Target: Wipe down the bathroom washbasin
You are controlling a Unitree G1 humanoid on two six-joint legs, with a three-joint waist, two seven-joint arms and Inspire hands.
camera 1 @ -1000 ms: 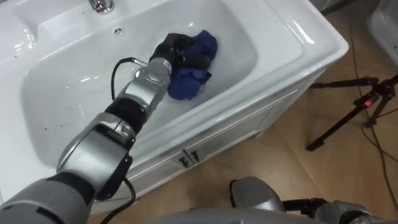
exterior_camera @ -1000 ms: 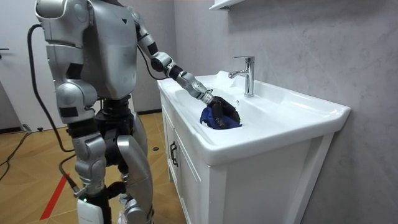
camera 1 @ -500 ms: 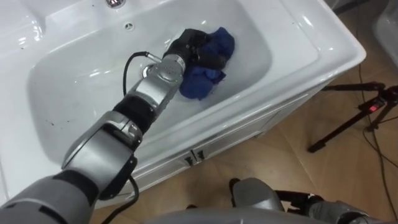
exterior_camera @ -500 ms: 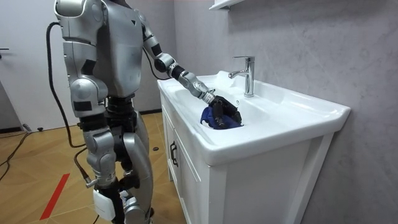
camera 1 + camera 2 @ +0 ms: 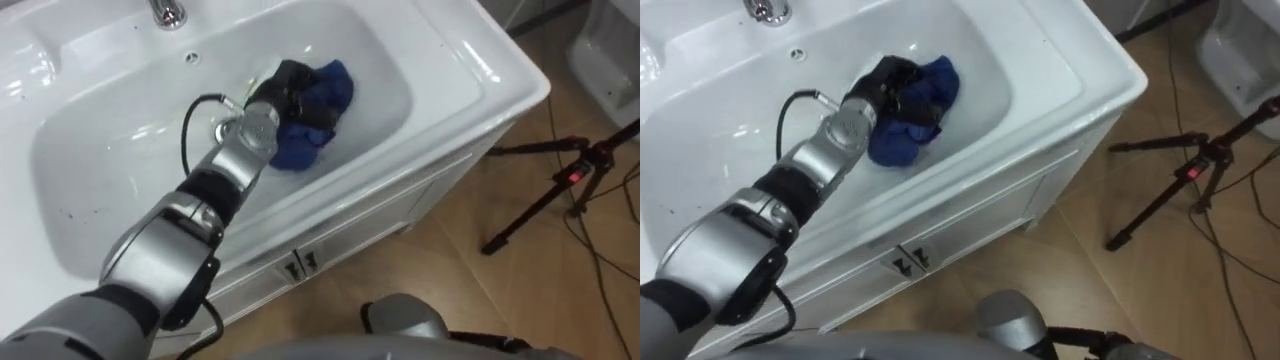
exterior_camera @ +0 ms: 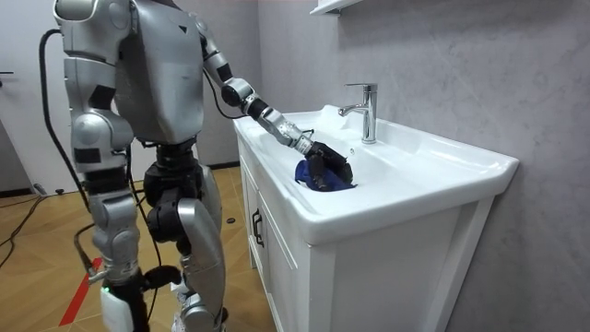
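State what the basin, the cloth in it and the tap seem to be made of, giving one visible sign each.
Basin: probably glazed ceramic; white and glossy, with bright highlights.
Cloth: soft fabric, matt blue; it bunches into folds, weave too small to tell.
Tap: metal, likely chrome-plated; shiny silver surface.

My left hand (image 5: 287, 85) is black. The cloth (image 5: 318, 105) is deep blue, plain, with no pattern. Basin (image 5: 470, 70) and cabinet (image 5: 385, 215) are glossy white. The faucet (image 5: 166, 12) at the far edge is chrome. The floor (image 5: 470, 295) is brown wood parquet. The tripod (image 5: 545, 205) at right is black with one red spot. The wall (image 6: 442, 74) is mottled grey.
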